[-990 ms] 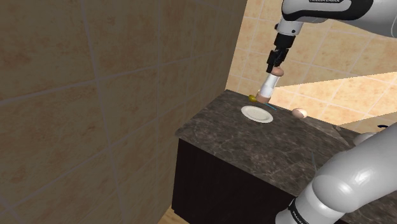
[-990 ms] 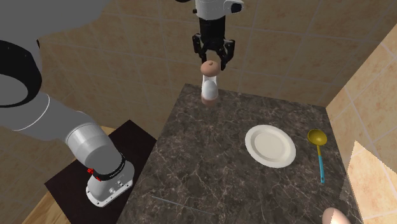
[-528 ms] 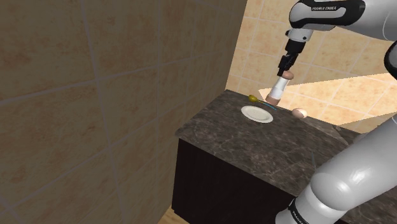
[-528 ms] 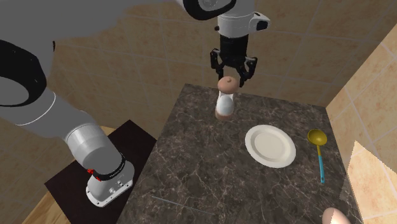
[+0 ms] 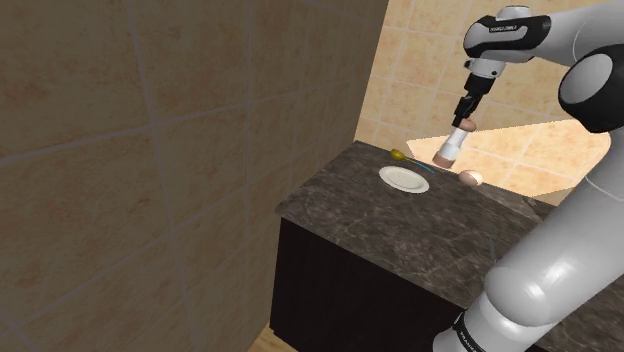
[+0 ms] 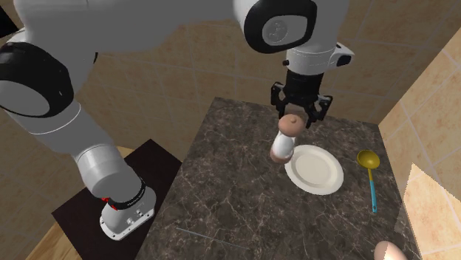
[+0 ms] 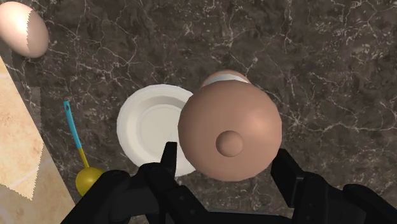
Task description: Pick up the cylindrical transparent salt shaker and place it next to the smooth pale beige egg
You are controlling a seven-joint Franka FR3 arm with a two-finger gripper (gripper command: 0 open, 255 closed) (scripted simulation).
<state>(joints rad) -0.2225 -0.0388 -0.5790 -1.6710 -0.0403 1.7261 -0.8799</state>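
Note:
The salt shaker (image 6: 284, 139) has a brownish-pink round cap, a pale clear body and a pinkish base. It hangs in the air over the dark marble counter (image 6: 236, 199), and my gripper (image 6: 298, 117) is shut on its cap. In the shoulder view the shaker (image 5: 452, 143) hangs under the gripper (image 5: 465, 114), just above the egg (image 5: 470, 178). From the wrist, the fingers (image 7: 167, 167) clasp the shaker cap (image 7: 229, 132). The pale beige egg (image 7: 23, 28) lies on the counter beyond the white plate (image 7: 143, 124). Another glimpse of the egg (image 6: 390, 252) is at the second exterior view's lower right.
A white plate (image 6: 314, 168) lies near the counter's middle. Beside it is a yellow spoon with a blue handle (image 6: 370, 177). A tiled wall (image 5: 150, 150) rises at the shoulder view's left. The counter's end (image 5: 300, 215) drops to a dark cabinet.
The gripper has carried the shaker through the air, across the counter from its far edge toward the plate and the egg. It has stayed shut on the cap.

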